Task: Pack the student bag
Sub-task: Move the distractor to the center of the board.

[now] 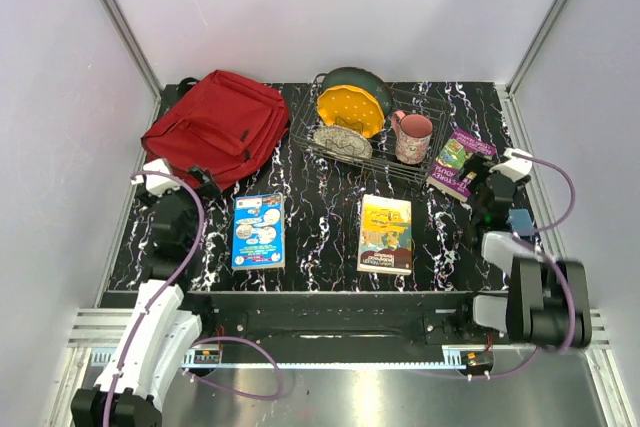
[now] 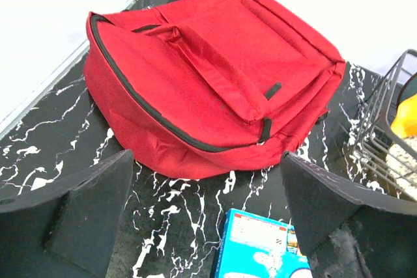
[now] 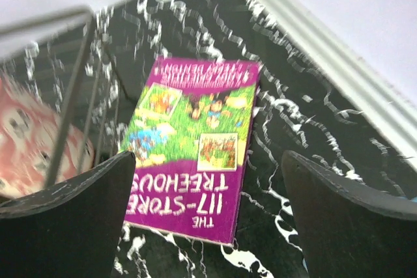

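**Both arms poised, nothing packed yet**

The left end effector (image 2: 207,161) hangs with its jaws spread wide and empty, just in front of the student bag (image 2: 215,76). The right end effector (image 3: 208,157) is equally wide and empty, hovering over a purple book (image 3: 192,148) that lies flat on the counter (image 1: 320,207).

The bag lies flat in the far left corner, and its black zipper looks closed all the way round. That's the first hazard: soft fabric could bunch or slide rather than open if only one arm tugs. The second is that a thin book flat on the counter gives the fingers no edge, so a pinch may skid off. The wire rack (image 1: 432,172) stands just beside the purple book — a careless sweep could snag it.

Nothing shows inside the bag. The rack holds a yellow plate (image 1: 352,107), a dark dish (image 1: 360,77) behind it, a patterned plate (image 1: 342,140) and a pink mug (image 1: 413,137). A blue book (image 1: 258,230) and a yellow book (image 1: 386,234) wait near the front.
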Controlling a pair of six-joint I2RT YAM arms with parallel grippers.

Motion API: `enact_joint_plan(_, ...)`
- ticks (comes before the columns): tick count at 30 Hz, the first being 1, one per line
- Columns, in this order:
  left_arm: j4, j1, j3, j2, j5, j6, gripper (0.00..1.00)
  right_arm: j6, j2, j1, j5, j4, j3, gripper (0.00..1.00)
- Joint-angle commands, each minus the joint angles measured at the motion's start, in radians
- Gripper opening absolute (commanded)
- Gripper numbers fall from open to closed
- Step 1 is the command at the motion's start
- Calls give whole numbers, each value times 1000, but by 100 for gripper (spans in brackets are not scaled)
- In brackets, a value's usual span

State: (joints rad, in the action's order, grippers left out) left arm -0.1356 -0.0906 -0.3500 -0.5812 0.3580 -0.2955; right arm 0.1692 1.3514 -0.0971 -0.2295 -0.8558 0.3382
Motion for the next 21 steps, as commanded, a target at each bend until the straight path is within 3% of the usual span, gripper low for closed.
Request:
enact_joint_plan(1, 169, 0, -145, 12, 91, -74, 99, 161, -283, 4, -166, 501, 108, 100)
enact_joint_plan(4, 281, 2, -230, -5, 164, -133, 99, 184, -407, 4, -154, 660, 162, 100)
enact_joint_plan(8, 304, 0, -290, 9, 18, -54, 99, 245, -576, 2, -93, 826, 196, 100)
enact_joint_plan(10, 324, 3, -303, 30, 18, -60, 99, 320, -697, 2, -44, 901, 200, 100)
enact_joint_plan(13, 364, 3, -313, 93, 75, -91, 99, 328, -800, 2, 175, 820, 191, 100)
enact_joint_plan(17, 416, 5, -320, 199, 120, -131, 99, 345, -703, 2, 358, 889, 329, 100)
enact_joint_plan(18, 460, 5, -326, 208, 127, -177, 99, 317, -655, 3, 489, 914, 420, 100)
enact_joint_plan(21, 528, 5, -357, 196, 75, -126, 99, 277, -456, 5, 733, 1064, 601, 100)
